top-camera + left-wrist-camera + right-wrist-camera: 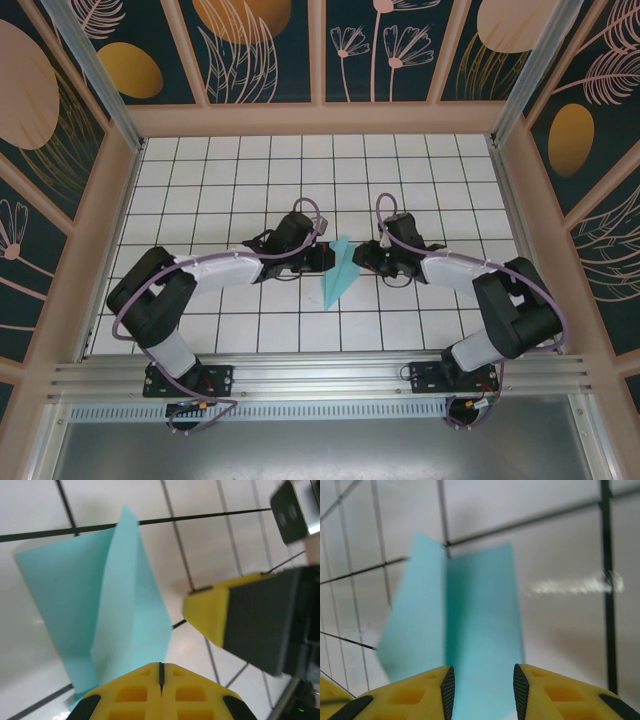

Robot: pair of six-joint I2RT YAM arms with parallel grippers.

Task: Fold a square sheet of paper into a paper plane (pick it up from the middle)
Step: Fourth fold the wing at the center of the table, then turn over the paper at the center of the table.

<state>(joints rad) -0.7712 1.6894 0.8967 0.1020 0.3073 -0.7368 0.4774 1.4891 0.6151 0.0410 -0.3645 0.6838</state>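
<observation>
**Inspector:** Left side first. State of the left end effector (324, 257)?

**Assessor:** Pressed flat together, no gap. The edge of the paper plane (337, 275) runs in under its tips, so I judge that it is shut on nothing, above the paper.

**Inspector:** Why keep it there?

**Assessor:** Most likely to go on with the fold. The flaps stand up on either side of the centre crease, which suggests nothing keeps the crease from springing open.

**Inspector:** Where is the plane?

**Assessor:** Mid-desk (230, 180), between the two arms. The pointed nose is angled toward the near left and the blunt tail sits at the tips.

**Inspector:** Right end effector (357, 258)?

**Assessor:** Spread. It straddles the tail from the other side with cyan paper in the gap, and I see nothing clamped. My judgement is that it sits opposite the left one so the two can share the crease. With this spread, neither one holds the paper.

**Inspector:** Containers?

**Assessor:** None noted. The plane sits in nothing, over open tiled desk.
</observation>
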